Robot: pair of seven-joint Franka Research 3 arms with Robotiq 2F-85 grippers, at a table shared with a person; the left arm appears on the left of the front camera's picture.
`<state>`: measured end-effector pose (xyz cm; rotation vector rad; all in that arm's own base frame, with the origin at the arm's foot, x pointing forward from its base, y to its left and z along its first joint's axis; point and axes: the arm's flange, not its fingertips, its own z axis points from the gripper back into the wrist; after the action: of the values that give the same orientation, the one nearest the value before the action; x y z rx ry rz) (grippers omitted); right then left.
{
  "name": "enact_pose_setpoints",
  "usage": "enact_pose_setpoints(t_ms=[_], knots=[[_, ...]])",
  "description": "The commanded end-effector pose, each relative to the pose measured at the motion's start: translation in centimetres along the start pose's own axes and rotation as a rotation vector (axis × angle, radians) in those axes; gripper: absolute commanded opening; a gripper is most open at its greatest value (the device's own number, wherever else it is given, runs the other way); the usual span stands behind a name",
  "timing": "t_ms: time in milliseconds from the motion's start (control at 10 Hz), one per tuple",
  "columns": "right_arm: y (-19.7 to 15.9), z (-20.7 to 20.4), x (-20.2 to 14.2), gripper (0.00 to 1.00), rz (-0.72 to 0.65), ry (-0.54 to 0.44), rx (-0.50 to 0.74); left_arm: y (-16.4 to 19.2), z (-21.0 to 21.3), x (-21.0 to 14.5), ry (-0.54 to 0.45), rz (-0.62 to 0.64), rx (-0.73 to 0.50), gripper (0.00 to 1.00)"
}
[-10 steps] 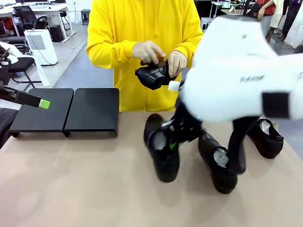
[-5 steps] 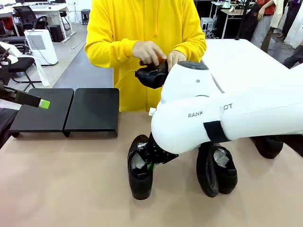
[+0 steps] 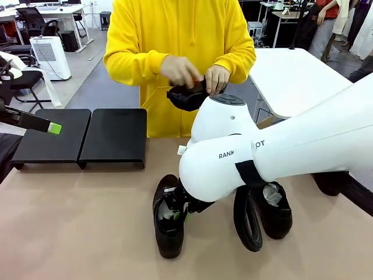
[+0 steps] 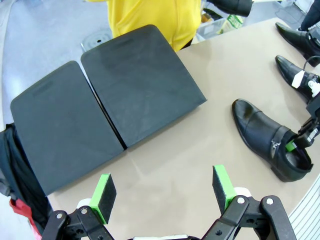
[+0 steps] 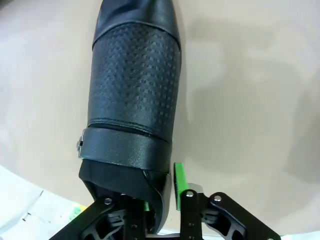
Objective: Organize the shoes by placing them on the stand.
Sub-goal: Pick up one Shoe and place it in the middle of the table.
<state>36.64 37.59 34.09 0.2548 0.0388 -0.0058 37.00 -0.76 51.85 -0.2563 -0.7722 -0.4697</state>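
Shoes lie about the tan surface (image 3: 87,227), read here as a clock face in the front view with 12 at the person. The near shoe (image 3: 168,233) stands on its sole at about 6 o'clock, with its heel toward the robot and its toe toward 12. In the right wrist view the near shoe (image 5: 135,85) shows a strap and small buckle across its instep.

The right gripper (image 3: 176,210) reaches down at the heel end. One green pad (image 5: 179,182) lies just outside the shoe's collar and the other finger goes into the opening. The two stand close together with the leather wall between them. Whether they pinch that wall or merely straddle it cannot be told.

Toward 4 o'clock a black loop hangs from the right arm, just beside a paper-stuffed shoe (image 3: 275,209) that stands upright. Nearer 3 o'clock a third shoe (image 3: 327,182) is mostly hidden behind the right arm (image 3: 303,146). At 12 o'clock the person, in a yellow hooded top, holds a raised shoe (image 3: 185,96) above the far edge with both hands (image 3: 218,77).

At 10 o'clock sits the stand (image 3: 115,135), two matte black panels side by side with the front edge bent down, well apart from the near shoe. The left gripper (image 4: 164,192) hovers at 9 o'clock over the surface near the stand's front edge, its jaws spread wide and empty.
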Motion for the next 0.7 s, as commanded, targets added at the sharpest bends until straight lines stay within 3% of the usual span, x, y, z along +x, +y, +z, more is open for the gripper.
enact_pose_setpoints(t_ms=[0,100,500,600], knots=[[-0.1,0.8,0.1,0.8,-0.048,-0.009,0.04,0.3,0.1,-0.1,-0.008,-0.007,-0.017,1.0],[-0.3,1.2,-0.1,0.99,-0.066,-0.002,0.036,0.3,0.1,-0.1,-0.008,-0.007,-0.017,1.0],[-0.6,3.9,-2.3,1.0,-0.027,0.053,0.034,0.3,0.1,-0.1,-0.008,-0.007,-0.017,1.0],[-0.1,2.5,-0.4,1.0,-0.052,0.0,0.036,0.3,0.1,-0.1,-0.008,-0.007,-0.017,1.0]])
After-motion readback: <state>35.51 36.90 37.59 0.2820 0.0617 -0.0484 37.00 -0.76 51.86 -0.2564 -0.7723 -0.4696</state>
